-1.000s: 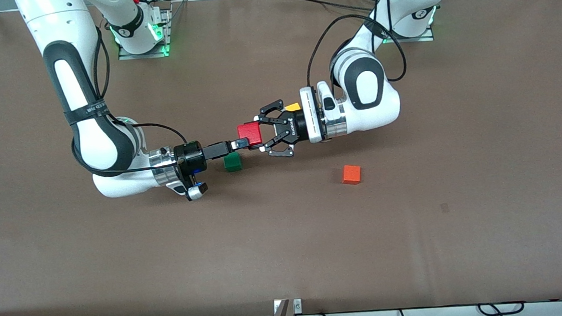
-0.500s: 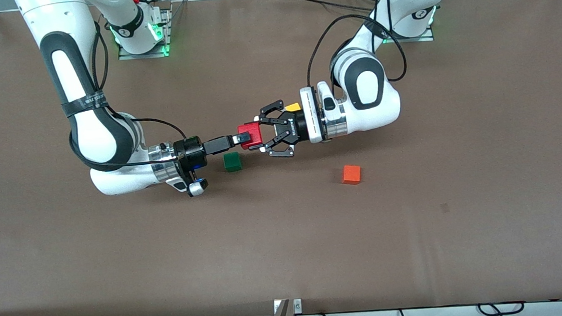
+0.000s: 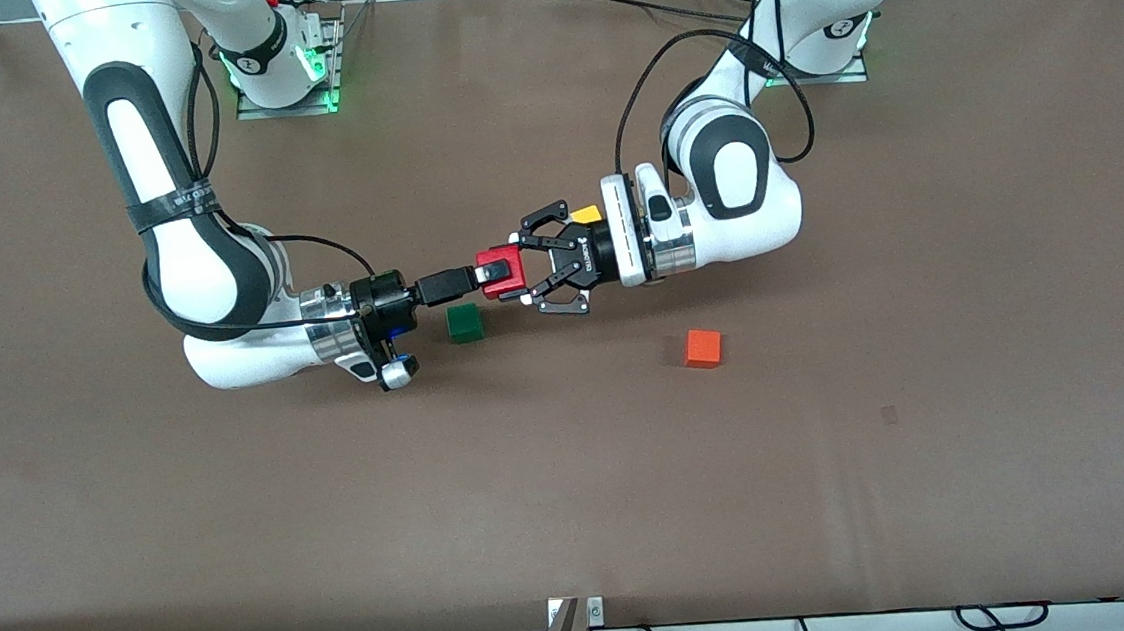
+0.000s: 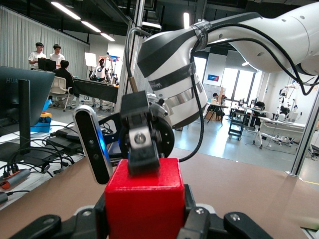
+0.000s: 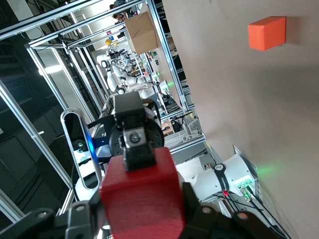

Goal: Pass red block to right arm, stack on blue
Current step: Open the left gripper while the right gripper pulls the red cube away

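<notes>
Now our right claw [image 3: 486, 277] was closing on the red block [image 3: 500, 270], which our left claw [image 3: 530, 270] still gripped; handover was nearly done.

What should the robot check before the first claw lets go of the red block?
1. Left claw shut on the red block, held above the table: ok.
2. Right claw has reached the red block: ok.
3. Right claw's hold is firm enough for the left claw to let go: cannot tell.
4. Blue block in sight for stacking: not ok, no view shows it.
5. Green block out of the way: ok, it sits on the table, untouched.
</notes>
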Motion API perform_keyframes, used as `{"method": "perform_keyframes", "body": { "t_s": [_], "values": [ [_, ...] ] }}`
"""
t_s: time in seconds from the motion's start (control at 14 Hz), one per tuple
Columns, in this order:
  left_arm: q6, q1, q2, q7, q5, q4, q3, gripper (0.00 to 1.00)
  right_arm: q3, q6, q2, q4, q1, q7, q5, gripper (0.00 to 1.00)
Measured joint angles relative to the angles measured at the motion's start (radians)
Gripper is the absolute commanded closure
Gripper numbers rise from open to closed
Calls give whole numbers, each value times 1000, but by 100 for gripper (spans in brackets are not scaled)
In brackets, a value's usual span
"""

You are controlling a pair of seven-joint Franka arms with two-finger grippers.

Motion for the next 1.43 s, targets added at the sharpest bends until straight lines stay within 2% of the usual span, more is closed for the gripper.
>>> {"method": "perform_keyframes", "body": {
  "t_s": [0.14,0.21,0.29,0.36,0.71,0.86,1.07,1.43],
  "values": [
    [0,0,0,0,-2,0,0,87,0,0,0,0,0,-8,0,100],
    [0,0,0,0,-3,0,0,52,0,0,0,0,0,-8,0,100],
    [0,0,0,1,-3,0,0,6,0,0,0,0,0,-9,0,100],
    [0,0,0,1,-3,0,0,0,0,0,0,0,0,-9,0,100],
    [0,0,-1,3,-3,5,0,0,-1,0,0,0,0,-9,-3,100],
    [0,2,-5,-7,-3,9,0,0,-6,0,-1,6,0,-9,-46,100],
    [1,15,-13,-54,58,18,0,0,-19,2,-4,51,-5,-9,-228,100],
    [-54,103,-75,-396,483,28,1,0,-70,8,-11,103,-13,-9,-578,100]
  ]
}}
